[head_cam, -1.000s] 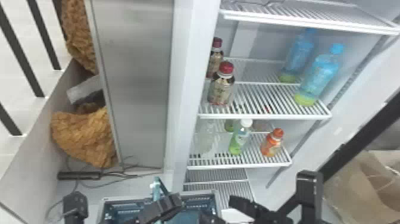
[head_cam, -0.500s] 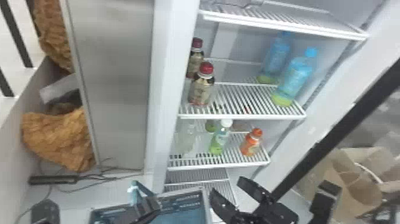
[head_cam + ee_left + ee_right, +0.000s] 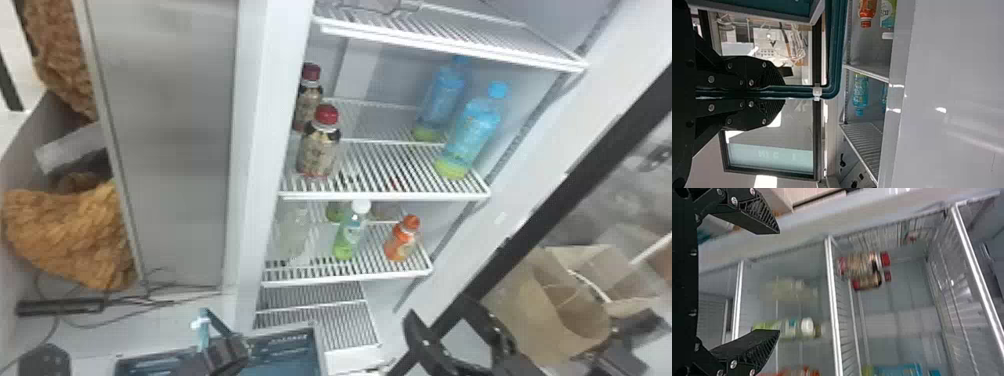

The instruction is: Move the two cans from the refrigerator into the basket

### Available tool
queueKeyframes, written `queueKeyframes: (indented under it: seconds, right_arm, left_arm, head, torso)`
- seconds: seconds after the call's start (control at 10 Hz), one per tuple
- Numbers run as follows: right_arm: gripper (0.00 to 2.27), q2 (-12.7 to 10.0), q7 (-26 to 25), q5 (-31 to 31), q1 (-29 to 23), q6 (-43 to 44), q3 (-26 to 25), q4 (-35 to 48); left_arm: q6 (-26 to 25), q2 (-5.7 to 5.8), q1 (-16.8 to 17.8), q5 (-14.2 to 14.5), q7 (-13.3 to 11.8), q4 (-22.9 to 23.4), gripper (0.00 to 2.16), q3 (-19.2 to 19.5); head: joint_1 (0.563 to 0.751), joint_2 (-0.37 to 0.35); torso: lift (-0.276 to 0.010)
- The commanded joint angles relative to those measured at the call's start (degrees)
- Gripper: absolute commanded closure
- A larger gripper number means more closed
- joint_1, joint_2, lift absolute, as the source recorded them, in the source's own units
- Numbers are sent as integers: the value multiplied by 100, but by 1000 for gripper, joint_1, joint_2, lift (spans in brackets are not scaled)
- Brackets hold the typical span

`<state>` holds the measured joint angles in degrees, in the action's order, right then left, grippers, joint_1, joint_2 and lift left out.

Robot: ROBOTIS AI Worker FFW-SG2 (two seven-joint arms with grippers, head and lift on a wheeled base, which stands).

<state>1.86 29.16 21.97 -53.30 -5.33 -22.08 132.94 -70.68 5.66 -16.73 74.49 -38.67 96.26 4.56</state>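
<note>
Left gripper (image 3: 225, 352) clamped on the smooth teal handle (image 3: 834, 58) of the basket (image 3: 287, 350); right gripper (image 3: 435, 306), fingers apart, near the open refrigerator (image 3: 250, 150).
The basket sits low, square-cornered and grey-rimmed; ribbed white shelves (image 3: 390, 170) hold a slim green bottle (image 3: 350, 235) and a squat orange bottle (image 3: 400, 242).

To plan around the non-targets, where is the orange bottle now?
In the head view, the orange bottle stands near the right end of its wire shelf, right of the white-capped green bottle.
</note>
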Motion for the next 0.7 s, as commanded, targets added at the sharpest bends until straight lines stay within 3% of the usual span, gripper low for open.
queueKeyframes:
  seconds: [0.0, 0.6]
  right_arm:
    - [160, -72, -6, -14, -140, 632, -135, -364]
    - [163, -191, -94, -37, -491, 1489, -306, -659]
  left_arm:
    - [-5, -3, 0, -11, 0, 0, 1191, 13]
    - [-118, -3, 28, -125, 0, 0, 1191, 47]
  head:
    - [695, -350]
    - [695, -350]
  torso:
    - [-31]
    - [-31]
